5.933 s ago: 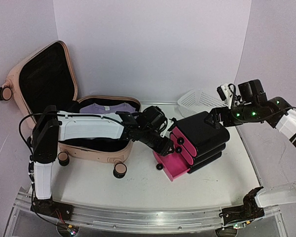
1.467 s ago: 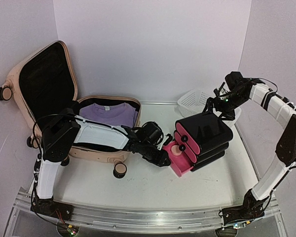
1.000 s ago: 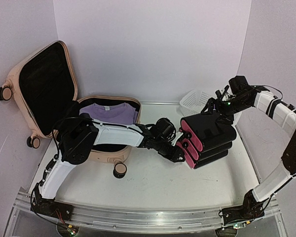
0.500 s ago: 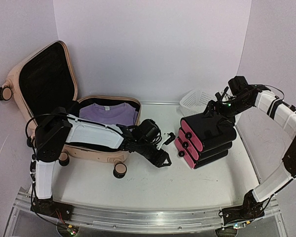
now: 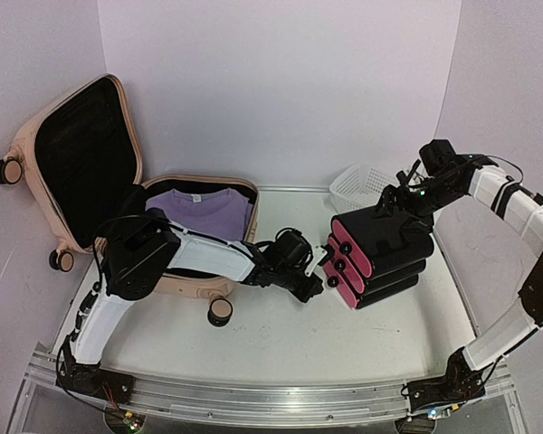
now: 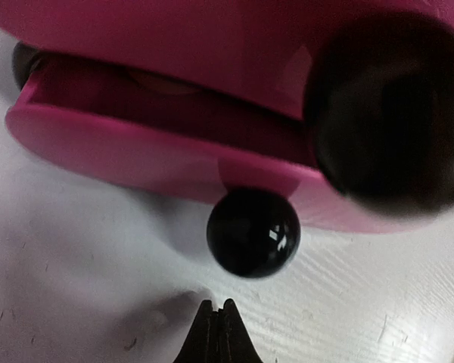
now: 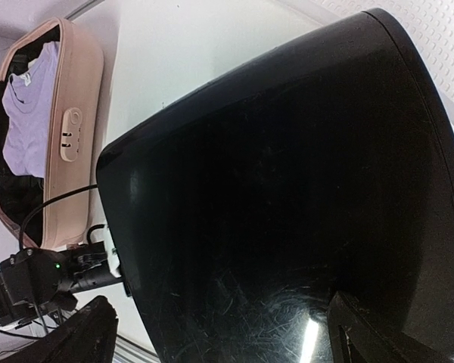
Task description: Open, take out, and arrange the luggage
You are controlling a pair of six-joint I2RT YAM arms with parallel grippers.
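Pointing away from the suitcase point(image 5: 83, 149), the left pincer point(image 5: 313, 282) has its fingers pressed together on nothing. Its tips hang just short of the small black knob point(image 6: 253, 232) on the lowest pink drawer point(image 6: 136, 162) of the drawer chest point(image 5: 385, 244). They sit low over the tabletop point(image 5: 281, 353), and whether they touch the knob is hard to tell. That drawer seems to stand slightly out from the ones above it.

The right pincer point(image 5: 400, 201) is spread wide over the rear top edge of the chest, both fingers above the black shell, and I cannot tell whether it bears on it. The white basket point(image 5: 362, 185) stands just behind the chest.

The suitcase lies to the left of and behind the left pincer, well apart from the tips, though the left forearm crosses its front wall. Its base rests flat with its long side running front to back, the lid is thrown up and back to the left, and a purple shirt point(image 5: 204, 203) lies folded in the base. The left arm is plainly the nearer one, since the chest stands between the right arm and the case. To lift the shirt, the left pincer would likely have to draw back leftward, open, and come down from above.
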